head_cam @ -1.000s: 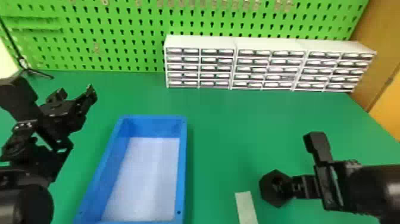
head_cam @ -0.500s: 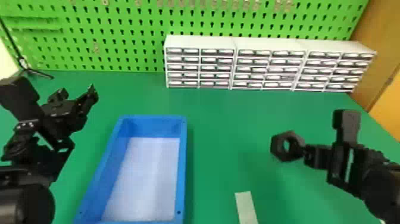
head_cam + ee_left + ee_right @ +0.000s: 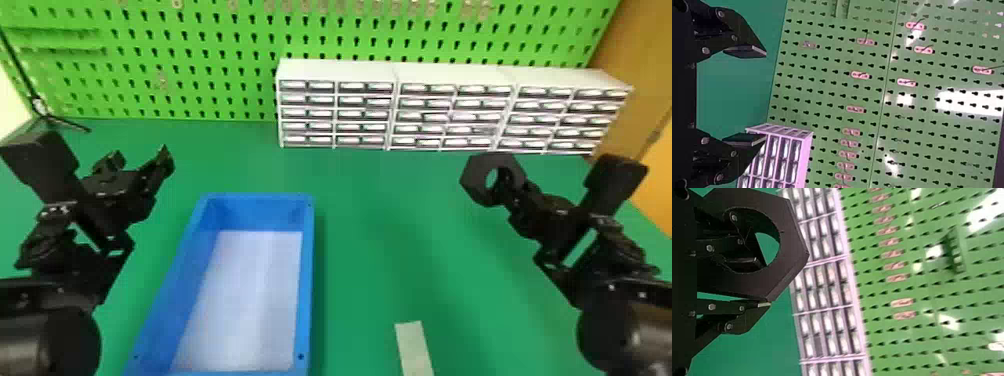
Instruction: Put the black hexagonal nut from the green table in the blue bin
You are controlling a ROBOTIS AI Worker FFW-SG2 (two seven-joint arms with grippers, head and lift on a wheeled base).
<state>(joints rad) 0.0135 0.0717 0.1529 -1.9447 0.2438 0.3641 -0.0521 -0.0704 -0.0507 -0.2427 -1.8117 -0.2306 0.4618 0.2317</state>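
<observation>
My right gripper (image 3: pixel 516 189) pinches the black hexagonal nut (image 3: pixel 471 179) above the green table (image 3: pixel 380 250), its fingers partly hidden by the nut's ring. My left gripper (image 3: pixel 141 162) stands open beside the blue bin (image 3: pixel 308 280), whose near end the head view crops.

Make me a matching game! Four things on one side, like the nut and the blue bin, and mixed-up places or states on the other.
Things:
1. Nut
2. Blue bin
3. White drawers
4. Left end effector

Places or states:
A. Partly open, holding nothing
B. At the back of the table, by the green pegboard
C. Held up by the right end effector
D. On the table, between the two arms

Right pairs: 1-C, 2-D, 3-B, 4-A
</observation>
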